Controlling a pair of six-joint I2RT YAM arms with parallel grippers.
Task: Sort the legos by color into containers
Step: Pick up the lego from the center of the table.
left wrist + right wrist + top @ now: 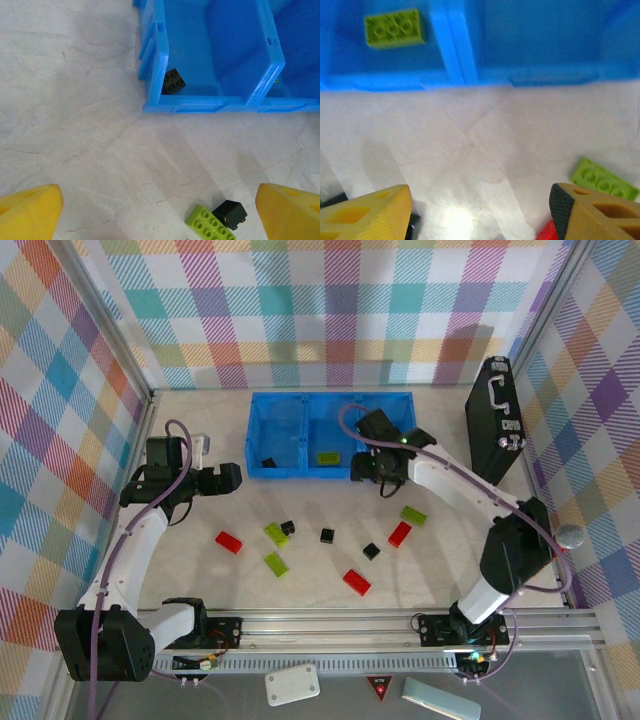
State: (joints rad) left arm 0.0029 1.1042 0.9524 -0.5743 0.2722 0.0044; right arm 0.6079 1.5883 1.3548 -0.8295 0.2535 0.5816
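- The right gripper (480,212) hung partly open and empty, just short of the blue bin (530,75). The sorted lime brick (395,28) lay ahead-left, kept apart in its own compartment.
- The left gripper (160,215) gaped, empty too. A loose black brick (230,214) sat close inside one finger, perhaps touching a loose lime brick (210,226).

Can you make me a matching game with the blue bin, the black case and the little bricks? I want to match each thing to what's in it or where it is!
Things:
1. left compartment of the long bright-blue plastic bin
2. middle compartment
3. black plastic case with a handle
4. red rectangular plastic bricks

Places:
A. holds a lime-green rectangular plastic brick
B. stands at the right side, by the wall
C. holds a small black cube-like plastic brick
D. lie on the table, outside the bin

Pairs: 1-C, 2-A, 3-B, 4-D
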